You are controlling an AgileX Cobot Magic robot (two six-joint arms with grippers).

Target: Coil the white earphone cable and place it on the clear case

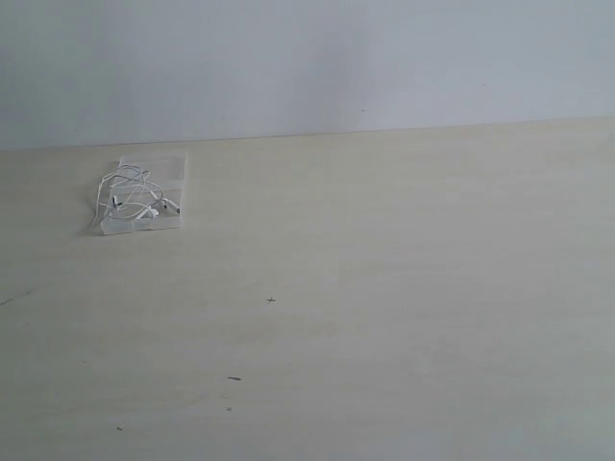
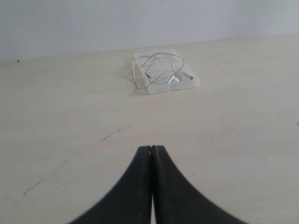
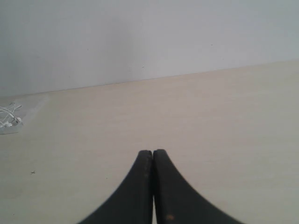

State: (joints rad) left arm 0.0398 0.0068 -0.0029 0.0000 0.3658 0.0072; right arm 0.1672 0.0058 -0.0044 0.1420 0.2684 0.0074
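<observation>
The clear case (image 1: 173, 168) lies flat at the back left of the table, near the wall. The white earphone cable (image 1: 130, 192) rests on top of it in loose loops, with a few loops hanging over the case's left edge. The left wrist view shows the same case (image 2: 189, 84) and cable (image 2: 159, 67) well ahead of my left gripper (image 2: 152, 148), which is shut with nothing between its black fingers. My right gripper (image 3: 153, 152) is shut and empty too, far from the cable (image 3: 8, 117), which shows only at that view's edge. Neither gripper appears in the exterior view.
The pale wooden table (image 1: 384, 288) carries small dark specks (image 1: 270, 300) and scuffs (image 1: 233, 378). A plain light wall (image 1: 307, 58) rises right behind the table's far edge, close behind the case.
</observation>
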